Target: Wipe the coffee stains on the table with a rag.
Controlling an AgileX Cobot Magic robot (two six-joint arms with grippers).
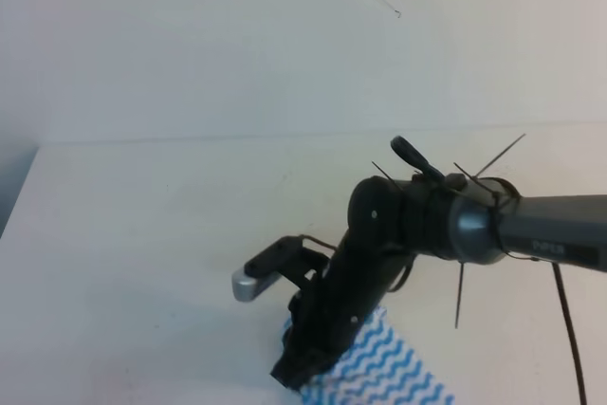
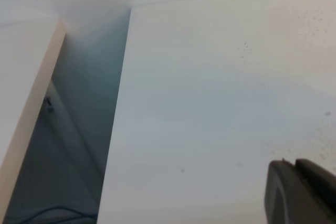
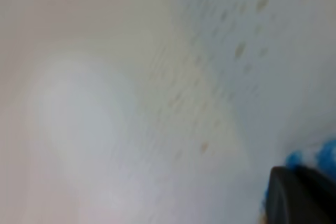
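Lower centre of the high view, the right gripper (image 1: 296, 367) is clamped on the rag (image 1: 384, 367), pressed onto the white table (image 1: 142, 234); pale wall (image 1: 190, 45) behind. Left claw's (image 2: 302, 192) state can't be told.

We see a pale grey-white wall (image 1: 190, 45) behind, evenly lit. Beside it in our left wrist view, a pale panel (image 2: 26, 93) and dark gap (image 2: 73, 156).

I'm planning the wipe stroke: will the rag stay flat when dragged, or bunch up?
The rag looks thin and lies limp on the table, so it is probably floppy and may bunch. It likely slides easily on that smooth top. The right gripper sits at its edge.
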